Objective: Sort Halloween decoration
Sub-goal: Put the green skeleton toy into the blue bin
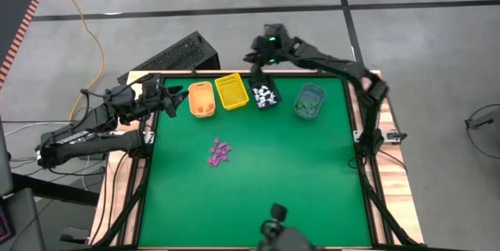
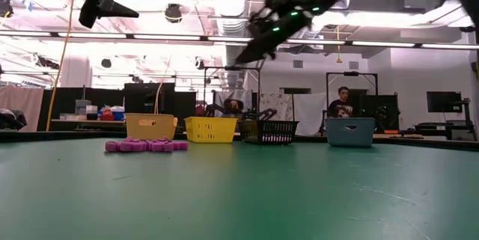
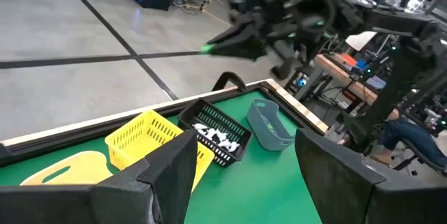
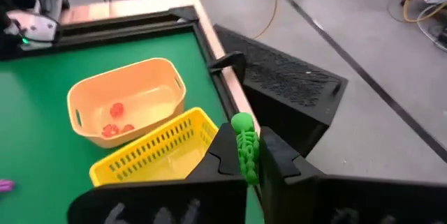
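**Green mat, four bins along the far edge**

High view: green mat (image 1: 258,181) framed by a wooden rim. Four bins sit in a row along the far edge: orange bin (image 1: 201,99), yellow bin (image 1: 232,91), black bin (image 1: 264,95), grey bin (image 1: 309,101). A purple pile (image 1: 219,152) lies mid-mat, well apart from the bins, with bare mat all round it. The right gripper (image 1: 255,56) hangs beyond the far edge, behind the black bin. The left gripper (image 1: 171,101) waits at the left rim beside the orange bin.

Low view: the purple pile (image 2: 146,145) lies in front of the orange bin (image 2: 150,126). Both arms are raised above the mat. Behind is a workshop with ceiling lights and a seated person.

Left wrist view: its fingers (image 3: 171,172) stand wide apart, nothing between them.

Right wrist view: the jaws are pinched on a green trinket (image 4: 244,147); red pieces lie in the orange bin (image 4: 126,102).
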{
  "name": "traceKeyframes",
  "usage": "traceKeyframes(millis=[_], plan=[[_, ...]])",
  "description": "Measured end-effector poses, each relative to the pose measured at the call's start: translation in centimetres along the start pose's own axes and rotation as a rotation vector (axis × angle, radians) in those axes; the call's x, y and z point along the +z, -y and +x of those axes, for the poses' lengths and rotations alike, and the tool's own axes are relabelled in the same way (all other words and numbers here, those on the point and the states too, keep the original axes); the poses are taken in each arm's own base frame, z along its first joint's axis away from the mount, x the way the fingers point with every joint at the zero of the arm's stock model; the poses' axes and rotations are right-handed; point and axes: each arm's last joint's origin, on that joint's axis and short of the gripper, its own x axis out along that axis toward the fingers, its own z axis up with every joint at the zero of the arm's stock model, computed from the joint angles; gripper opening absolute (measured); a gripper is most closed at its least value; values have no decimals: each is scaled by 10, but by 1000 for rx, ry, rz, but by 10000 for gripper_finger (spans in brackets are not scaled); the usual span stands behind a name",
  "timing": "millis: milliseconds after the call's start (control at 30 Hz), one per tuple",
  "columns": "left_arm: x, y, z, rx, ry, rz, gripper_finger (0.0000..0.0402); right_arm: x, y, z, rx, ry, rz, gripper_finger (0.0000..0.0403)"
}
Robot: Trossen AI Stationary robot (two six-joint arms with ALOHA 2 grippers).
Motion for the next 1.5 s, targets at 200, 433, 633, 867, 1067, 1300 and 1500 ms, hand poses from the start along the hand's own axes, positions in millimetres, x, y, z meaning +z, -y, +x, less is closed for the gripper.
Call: traceKeyframes(millis=[200, 433, 633, 867, 1067, 1300, 1500], plan=[[0, -1, 0, 24, 13, 20, 232, -39, 0, -57, -56, 89, 66, 12], [1, -2, 0, 56, 31, 25, 232, -99, -14, -108, -210, 119, 153, 12], [1, -2, 0, 66, 36, 18, 232, -149, -26, -131, -320, 138, 269, 12], [1, -2, 0, 77, 45, -10, 232, -193, -41, -149, -416, 118, 359, 12], [1, -2, 0, 78, 45, -15, 232, -230, -53, -159, -441, 118, 445, 12], [2, -3, 0, 90, 51, -23, 232, -256, -65, -163, -455, 106, 498, 12], [1, -3, 0, 96, 52, -22, 232, -271, -68, -163, -464, 39, 538, 40]])
